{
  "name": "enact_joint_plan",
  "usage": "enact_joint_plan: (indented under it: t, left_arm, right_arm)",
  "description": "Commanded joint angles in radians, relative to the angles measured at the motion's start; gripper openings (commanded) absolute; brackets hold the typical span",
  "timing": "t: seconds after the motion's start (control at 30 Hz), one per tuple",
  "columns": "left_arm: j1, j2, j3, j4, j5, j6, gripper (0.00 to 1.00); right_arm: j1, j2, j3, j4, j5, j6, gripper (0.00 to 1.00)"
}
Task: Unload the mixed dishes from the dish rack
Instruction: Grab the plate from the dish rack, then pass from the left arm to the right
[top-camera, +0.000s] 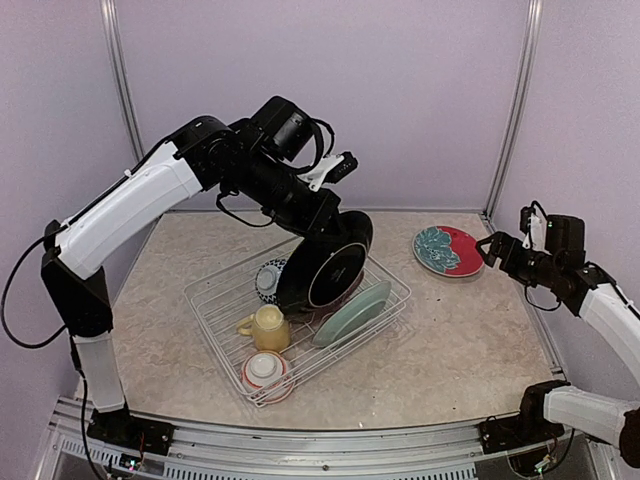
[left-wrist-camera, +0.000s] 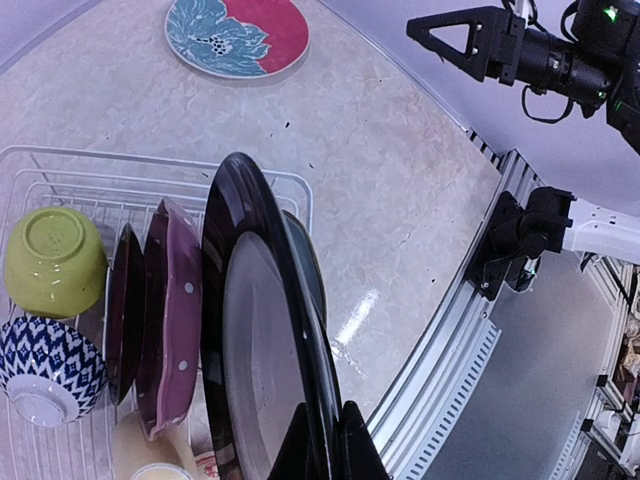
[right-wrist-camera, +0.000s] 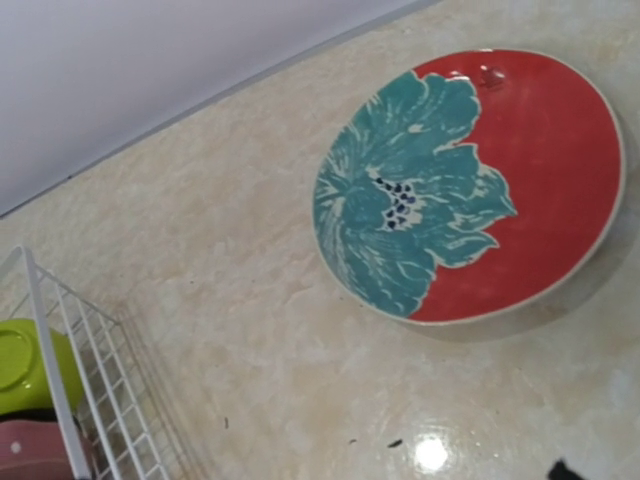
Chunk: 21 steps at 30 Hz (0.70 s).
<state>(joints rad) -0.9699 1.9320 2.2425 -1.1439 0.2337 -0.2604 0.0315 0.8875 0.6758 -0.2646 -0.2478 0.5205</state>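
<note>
My left gripper (top-camera: 338, 226) is shut on the top rim of a black plate (top-camera: 322, 268), which stands on edge, tilted, over the white wire dish rack (top-camera: 215, 325). In the left wrist view my fingers (left-wrist-camera: 355, 445) pinch the black plate's (left-wrist-camera: 260, 330) rim. Beside it stand a pink dotted plate (left-wrist-camera: 175, 310), a dark red plate (left-wrist-camera: 125, 305), a lime green bowl (left-wrist-camera: 55, 260) and a blue-patterned bowl (left-wrist-camera: 45, 365). A teal plate (top-camera: 352, 312), a pale yellow mug (top-camera: 268, 327) and a red-white bowl (top-camera: 265, 370) are also in the rack. My right gripper (top-camera: 490, 250) is open and empty.
A red plate with a teal flower (top-camera: 448, 250) lies flat on the table at the back right, just left of my right gripper; it also shows in the right wrist view (right-wrist-camera: 470, 185). The rack's corner (right-wrist-camera: 70, 370) is at that view's lower left.
</note>
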Motion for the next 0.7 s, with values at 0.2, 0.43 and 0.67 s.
enact_joint_plan:
  t: [0.2,0.43,0.67]
  left_arm:
    - [0.051,-0.138,-0.015,0.154,0.187,-0.040,0.00]
    - [0.119,-0.206,-0.049,0.250,0.324,-0.103,0.00]
    - [0.160,-0.249,-0.022,0.333,0.358,-0.128,0.00]
  right_arm:
    - [0.041,0.028,0.028,0.008,0.019,0.021,0.96]
    - [0.058,0.047,0.034,0.011,0.031,0.021,0.96]
    - [0.073,0.070,0.032,0.035,0.035,0.031,0.96]
